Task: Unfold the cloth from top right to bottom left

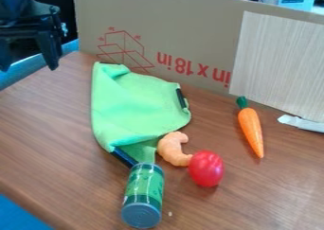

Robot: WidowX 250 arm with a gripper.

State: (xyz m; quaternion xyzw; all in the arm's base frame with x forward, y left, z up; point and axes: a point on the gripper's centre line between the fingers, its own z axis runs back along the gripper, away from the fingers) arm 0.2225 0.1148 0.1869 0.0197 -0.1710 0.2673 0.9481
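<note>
- Lying folded and rumpled on the wooden surface [44, 144], the green cloth [133, 106] sits just off the middle toward nine o'clock
- The black hand [27, 65] hangs at ten o'clock, its two fingers spread apart, away from the cloth
- Toward six o'clock, a green can [143, 193] lies at the cloth's lower end
- An orange shrimp [169, 150] rests by the cloth's lower edge, next to a red tomato [206, 169] at five o'clock
- A carrot [251, 129] lies between three and four o'clock
- Cardboard [196, 21] stands at twelve o'clock

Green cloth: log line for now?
cloth: partly folded | claw: open, upper left, off cloth | can: at cloth's lower end
</note>
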